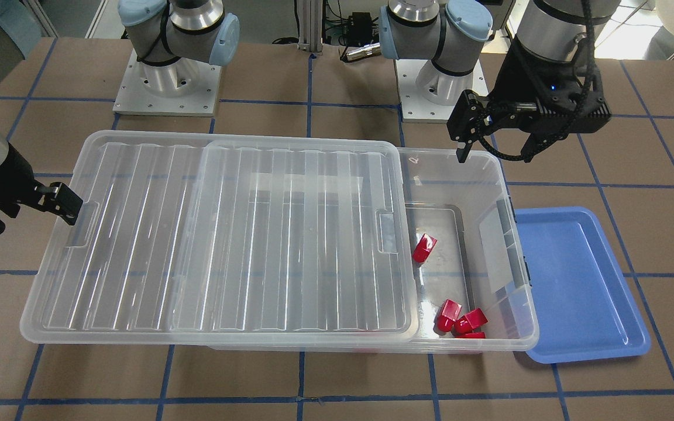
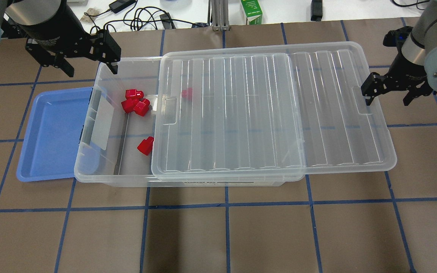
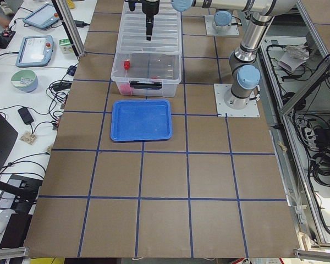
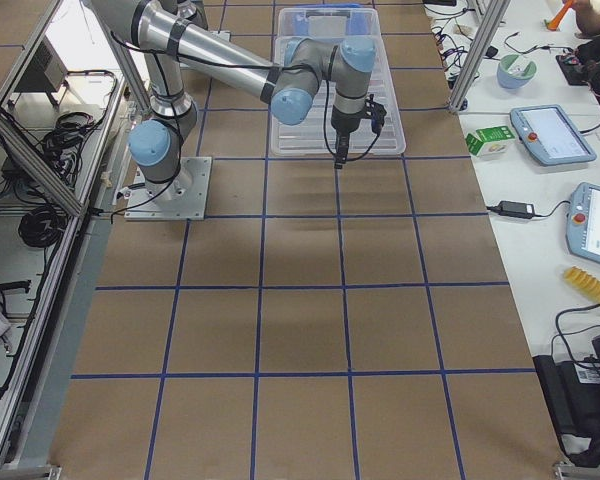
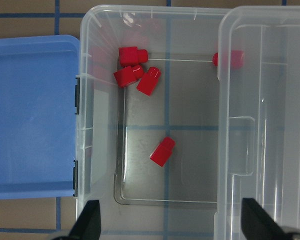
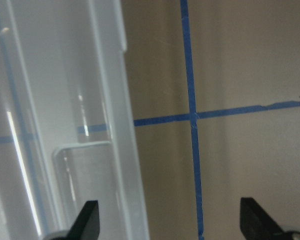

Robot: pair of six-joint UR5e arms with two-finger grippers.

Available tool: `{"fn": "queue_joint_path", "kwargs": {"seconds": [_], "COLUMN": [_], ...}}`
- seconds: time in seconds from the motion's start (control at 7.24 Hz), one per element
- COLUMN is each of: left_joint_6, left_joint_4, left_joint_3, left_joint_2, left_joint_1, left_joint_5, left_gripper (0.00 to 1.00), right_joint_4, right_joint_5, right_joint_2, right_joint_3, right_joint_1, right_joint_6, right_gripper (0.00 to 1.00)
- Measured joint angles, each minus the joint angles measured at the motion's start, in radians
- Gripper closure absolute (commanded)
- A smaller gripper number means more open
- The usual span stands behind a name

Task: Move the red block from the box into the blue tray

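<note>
Front camera, box: the box is seen with its lid shifted toward the right arm's side, so one end is open. A lone red block lies on the floor there, apart from a cluster of blocks in the corner.
Front camera, tray: the blue tray is set on the worktop just beside that open end, and nothing is seen in it.
Overhead, left arm: the left gripper is held above the box's far corner, jaws spread and empty.
Overhead, right arm: the right gripper is poised at the lid's outer edge, jaws apart.
Side cameras: jaw detail cannot be read at this distance.
Left wrist, handling: the lone block is judged light, rigid and glossy, so probably slippery. A grip across its flat long sides at mid-body is favoured, clear of the bevelled end.
Right wrist, lid: the lid's rim is framed between the spread jaws; contact cannot be told.
</note>
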Motion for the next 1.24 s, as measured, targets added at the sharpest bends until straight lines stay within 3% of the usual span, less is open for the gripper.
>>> {"fn": "queue_joint_path", "kwargs": {"seconds": [0.55, 0.83, 1.24], "left_joint_6": [-0.033, -0.081, -0.058], "left_joint_4": [0.013, 0.118, 0.32], "left_joint_3": [-0.031, -0.147, -0.331], "left_joint_2": [0.009, -0.017, -0.084], "left_joint_1": [0.001, 0.009, 0.013], "left_joint_5": [0.044, 0.045, -0.009], "left_gripper": [0.0, 0.0, 0.0], "right_joint_4": [0.286, 0.325, 0.332], "right_joint_5": [0.058, 0.082, 0.078], "right_joint_2": [-0.026, -0.044, -0.048], "right_joint_3": [-0.291, -0.336, -0.331], "right_joint_1": [0.198, 0.313, 0.356], "right_joint_6": [0.113, 0.214, 0.262], "right_gripper": [0.0, 0.0, 0.0]}}
